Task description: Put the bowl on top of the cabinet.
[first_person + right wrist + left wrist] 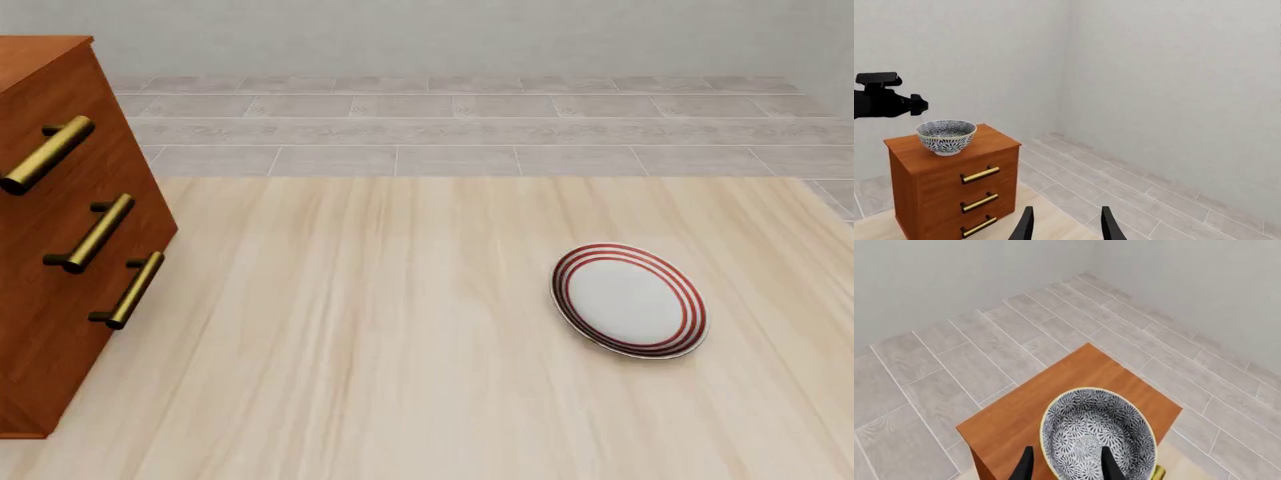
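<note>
Bowl (pixel 947 136): deep, round, dense dark-blue-and-white floral pattern inside and out, thin pale yellow-green rim. Stands upright on the top panel of the cabinet (pixel 954 182), toward the panel's middle, as the right wrist view shows. In the left wrist view the bowl (pixel 1097 435) is seen from above, resting on the wooden top (pixel 1054 395).

Cabinet: reddish-brown wood, three drawers, each with a brass bar handle (pixel 50 153). In the front view it occupies the table's left edge, at about 9 o'clock from the table's centre; only its drawer face and a sliver of the top appear there (the bowl itself lies outside that view).

Plate (pixel 629 300): flat, white, red rings at the rim. Lies on the table (pixel 374 350) at about 3 o'clock from centre, well apart from the cabinet.

Left gripper (pixel 1067 465): two dark fingertips parted, one just outside the near rim of the bowl, the other over its inside; whether they touch the rim cannot be told. The arm's dark body (pixel 884 100) hangs above and beside the bowl in the right wrist view.

Right gripper (pixel 1066 225): fingertips parted, nothing between them, raised and facing the cabinet from a distance.

Floor (pixel 467 120): pale grey tiles beyond the table.
</note>
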Tool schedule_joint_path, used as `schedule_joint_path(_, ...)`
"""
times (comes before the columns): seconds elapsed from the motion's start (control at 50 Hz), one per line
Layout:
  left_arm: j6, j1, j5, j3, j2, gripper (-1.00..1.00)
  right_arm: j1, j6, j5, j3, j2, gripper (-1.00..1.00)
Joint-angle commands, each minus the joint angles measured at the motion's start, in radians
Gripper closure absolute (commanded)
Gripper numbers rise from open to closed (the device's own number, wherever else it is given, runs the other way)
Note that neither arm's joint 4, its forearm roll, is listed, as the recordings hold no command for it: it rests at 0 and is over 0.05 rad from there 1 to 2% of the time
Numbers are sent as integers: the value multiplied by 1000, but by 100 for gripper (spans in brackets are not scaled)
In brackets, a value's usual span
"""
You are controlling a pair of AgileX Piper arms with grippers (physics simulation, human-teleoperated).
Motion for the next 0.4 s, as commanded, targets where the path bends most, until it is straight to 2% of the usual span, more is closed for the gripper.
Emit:
schedule_joint_path(0.02, -9, -29, 45, -80, 1, -100, -2, 0, 2, -2, -4, -100)
schedule_joint_path(0.14, -14, -39, 68, -123, 1, -100, -1, -1, 1, -1, -3, -100)
schedule_joint_path(0.4, 27, -17, 108, -203, 0, -100, 1, 0, 1, -1, -3, -100)
